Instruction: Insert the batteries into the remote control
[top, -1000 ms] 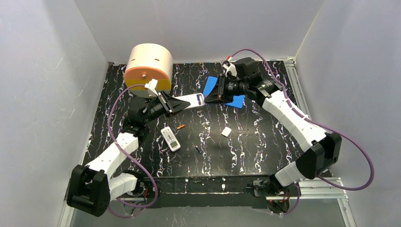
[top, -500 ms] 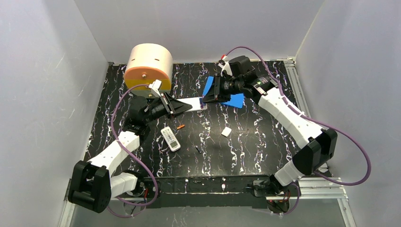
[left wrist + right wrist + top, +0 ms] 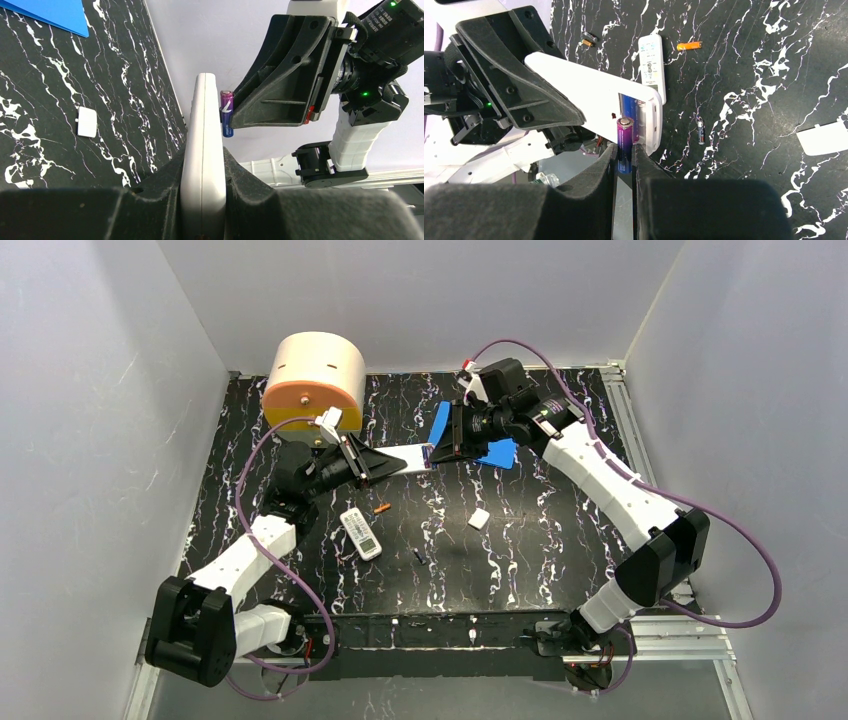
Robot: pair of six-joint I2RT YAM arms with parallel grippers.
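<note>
Since a second ago the right arm has swung a little nearer the held remote [image 3: 408, 457], its elbow shifting toward the middle of the table [image 3: 560, 530]. The left arm has hardly moved.

The left fingers [image 3: 375, 462] are clamped on the held remote's front and back faces and keep it lifted above the table with its back open. The right fingers [image 3: 447, 440] are pinched shut on a purple battery [image 3: 626, 142], one of the batteries to be loaded. It stands at the free end of the held remote, against the open compartment. A blue strip shows inside that compartment, though what it is cannot be told.

In the top view, a second remote [image 3: 361, 533] lies flat on the table on the arm-base side of the held remote. An orange battery [image 3: 382, 508] lies between the two. A dark battery [image 3: 418, 555] lies farther from the held remote on that same side. A small white cover [image 3: 479, 518] rests to the right of the held remote's free end, toward the bases. Blue sheets [image 3: 500, 453] lie beyond that end, under the right arm. A round cream tub [image 3: 313, 380] stands behind the held remote's gripped end.
</note>
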